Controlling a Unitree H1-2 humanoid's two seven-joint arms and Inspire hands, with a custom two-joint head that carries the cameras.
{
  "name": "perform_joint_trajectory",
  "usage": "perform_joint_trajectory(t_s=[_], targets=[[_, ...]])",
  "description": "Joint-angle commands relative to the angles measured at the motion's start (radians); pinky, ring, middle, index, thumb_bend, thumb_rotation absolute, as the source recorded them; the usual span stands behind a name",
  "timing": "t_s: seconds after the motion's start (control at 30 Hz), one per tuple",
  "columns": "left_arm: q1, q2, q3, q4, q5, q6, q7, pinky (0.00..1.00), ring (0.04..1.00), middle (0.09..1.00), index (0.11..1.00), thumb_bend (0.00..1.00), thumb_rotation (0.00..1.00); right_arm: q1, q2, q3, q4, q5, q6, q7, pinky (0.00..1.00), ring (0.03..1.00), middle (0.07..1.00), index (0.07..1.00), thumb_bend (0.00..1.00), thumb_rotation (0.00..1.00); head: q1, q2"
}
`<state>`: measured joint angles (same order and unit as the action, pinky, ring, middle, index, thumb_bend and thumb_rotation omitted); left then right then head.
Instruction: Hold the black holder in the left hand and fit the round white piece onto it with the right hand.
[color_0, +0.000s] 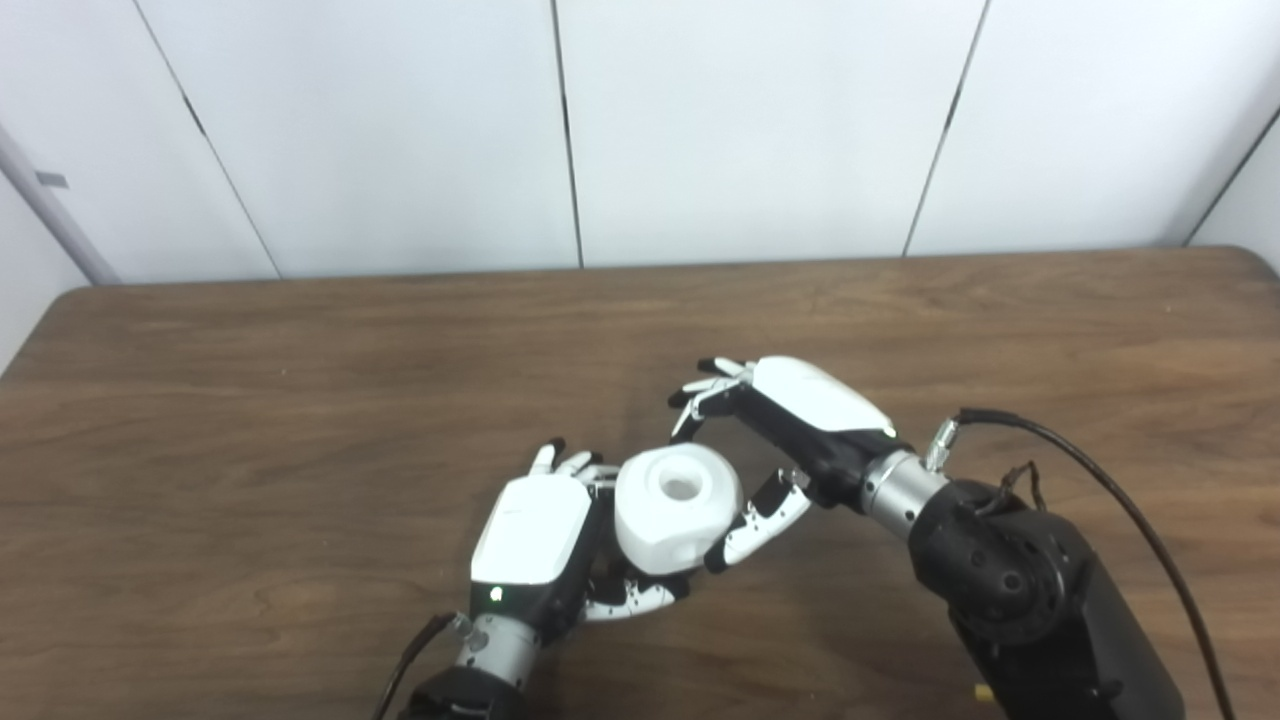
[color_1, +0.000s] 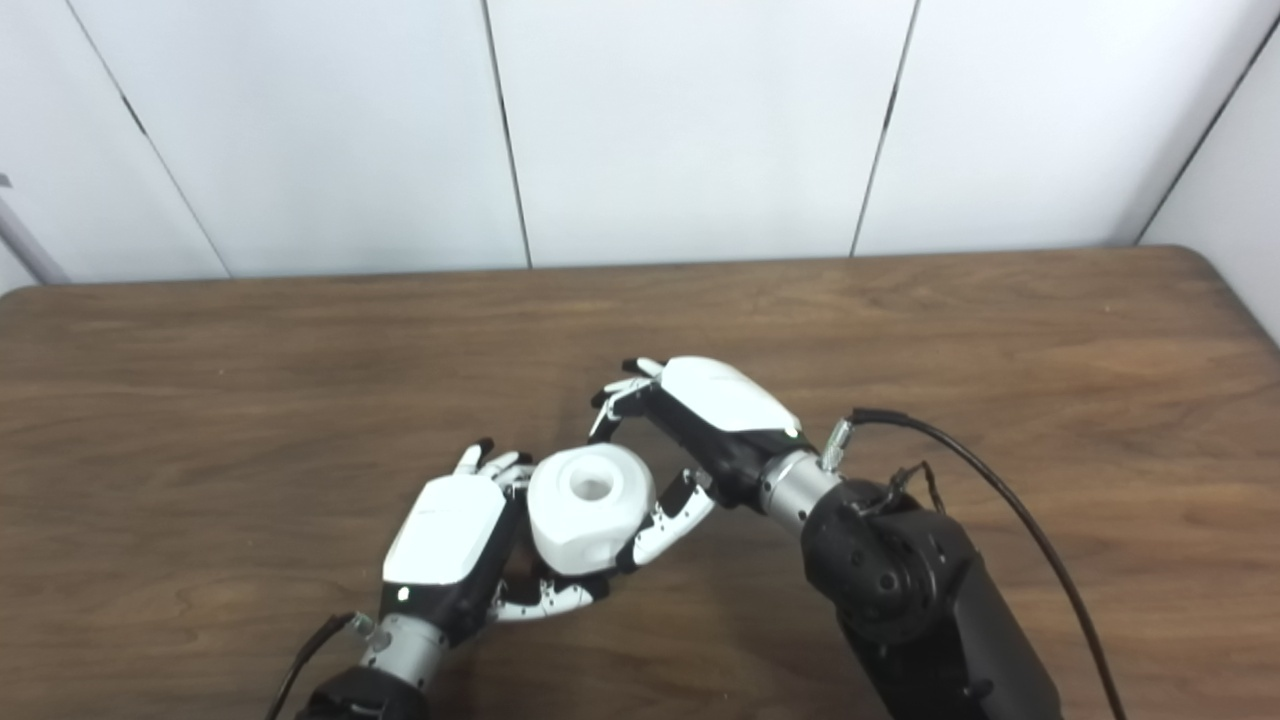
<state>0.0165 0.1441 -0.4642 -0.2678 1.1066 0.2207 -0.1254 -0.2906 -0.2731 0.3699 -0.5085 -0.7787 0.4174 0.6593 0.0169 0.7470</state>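
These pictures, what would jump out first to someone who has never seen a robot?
First, the round white piece with a hole in its top, near the front middle of the brown table. The left hand wraps it from the left, while the right hand curves around it from the right, fingers spread. The black holder is barely visible beneath.

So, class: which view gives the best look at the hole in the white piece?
The left eye view, narrowly: the white piece sits nearer centre, its top hole plain. The right eye view shows the same piece and hole from slightly aside, between the left hand and right hand.
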Motion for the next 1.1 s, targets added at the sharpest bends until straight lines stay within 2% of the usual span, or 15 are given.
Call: perform_joint_trajectory(t_s=[0.0,0.23,0.27,0.3,0.37,0.43,0.7,1.07], targets=[[0.015,0.004,-0.017,0.005,0.009,-0.008,-0.038,1.0,0.884,0.78,0.486,0.52,0.05,-0.028,-0.005,-0.001,-0.015,-0.009,-0.036,-0.022,1.0,0.975,0.845,0.49,0.52,0.14,0.001,0.001],[0.015,0.006,-0.017,0.004,0.007,-0.01,-0.038,1.0,0.883,0.779,0.486,0.52,0.05,-0.026,-0.008,-0.003,-0.015,-0.01,-0.035,-0.019,1.0,0.978,0.851,0.492,0.52,0.15,-0.004,0.001],[0.015,0.006,-0.017,0.004,0.007,-0.01,-0.038,1.0,0.882,0.778,0.486,0.52,0.05,-0.026,-0.008,-0.003,-0.015,-0.01,-0.036,-0.019,1.0,0.978,0.851,0.548,0.73,0.21,-0.004,0.001],[0.015,0.006,-0.017,0.004,0.006,-0.011,-0.037,1.0,0.881,0.778,0.486,0.52,0.05,-0.026,-0.009,-0.004,-0.015,-0.008,-0.036,-0.018,1.0,0.977,0.851,0.582,0.85,0.24,-0.004,0.003],[0.015,0.005,-0.017,0.005,0.004,-0.011,-0.036,1.0,0.88,0.776,0.486,0.52,0.05,-0.027,-0.009,-0.005,-0.015,-0.008,-0.033,-0.017,1.0,0.977,0.852,0.609,0.94,0.28,-0.005,0.002],[0.015,0.003,-0.016,0.005,0.003,-0.009,-0.038,1.0,0.882,0.776,0.486,0.52,0.05,-0.026,-0.009,-0.007,-0.013,-0.005,-0.033,-0.017,1.0,0.978,0.855,0.632,0.98,0.32,-0.006,0.001],[0.014,0.006,-0.017,0.01,0.001,-0.013,-0.034,1.0,0.882,0.776,0.486,0.52,0.05,-0.027,-0.012,0.0,-0.016,-0.025,-0.02,-0.003,1.0,1.0,0.893,0.762,1.0,0.39,-0.006,-0.001],[0.011,0.012,-0.017,0.014,0.0,-0.015,-0.038,1.0,0.884,0.779,0.486,0.52,0.05,-0.031,-0.019,-0.003,-0.024,-0.038,-0.002,0.035,1.0,1.0,0.944,0.825,1.0,0.4,-0.011,-0.005]])
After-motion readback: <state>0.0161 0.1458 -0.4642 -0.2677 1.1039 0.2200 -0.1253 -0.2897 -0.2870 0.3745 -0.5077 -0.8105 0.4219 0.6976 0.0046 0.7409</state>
